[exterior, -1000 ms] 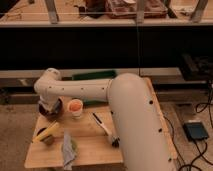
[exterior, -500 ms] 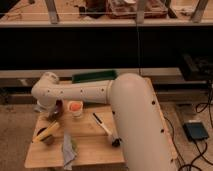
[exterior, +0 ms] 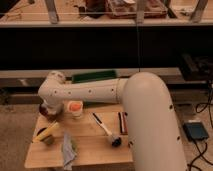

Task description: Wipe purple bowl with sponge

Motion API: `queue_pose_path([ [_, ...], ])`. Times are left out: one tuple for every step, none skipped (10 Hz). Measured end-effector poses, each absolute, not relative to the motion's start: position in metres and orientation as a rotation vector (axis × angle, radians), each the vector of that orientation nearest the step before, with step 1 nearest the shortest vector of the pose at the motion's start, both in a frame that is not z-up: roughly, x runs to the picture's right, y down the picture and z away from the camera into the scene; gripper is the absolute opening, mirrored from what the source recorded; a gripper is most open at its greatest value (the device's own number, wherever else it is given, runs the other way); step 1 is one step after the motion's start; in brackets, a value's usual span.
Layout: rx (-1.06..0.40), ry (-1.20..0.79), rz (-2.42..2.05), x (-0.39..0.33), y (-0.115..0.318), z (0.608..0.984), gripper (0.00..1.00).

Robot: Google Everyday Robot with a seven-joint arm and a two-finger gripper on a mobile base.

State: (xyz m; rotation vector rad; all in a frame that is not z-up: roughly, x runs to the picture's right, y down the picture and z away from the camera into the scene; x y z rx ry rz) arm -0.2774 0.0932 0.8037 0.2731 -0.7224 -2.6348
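Here, my gripper [exterior: 50,107] hangs over the purple bowl [exterior: 46,112], its state unclear; the sponge [exterior: 46,132] looks soft, best pinched mid-body.

The arm [exterior: 85,92] hides most of the purple bowl [exterior: 44,110] (seemingly the gripper too).

The gripper [exterior: 48,107] is at the left back corner of the table [exterior: 90,150], above the bowl [exterior: 45,112]. The cup [exterior: 75,108] stands just right of the bowl. The tray [exterior: 93,76] lies behind them.
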Motion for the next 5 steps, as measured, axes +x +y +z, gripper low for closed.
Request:
queue_pose_path([
  [0.255, -0.705, -2.622, -0.270, 0.088, 0.808, 0.03],
  [0.243, -0.698, -2.609, -0.269, 0.085, 0.812, 0.03],
  [0.235, -0.693, -2.596, -0.271, 0.080, 0.818, 0.03],
  [0.226, -0.691, -2.576, -0.270, 0.073, 0.829, 0.03],
  [0.223, -0.694, -2.565, -0.275, 0.068, 0.839, 0.03],
])
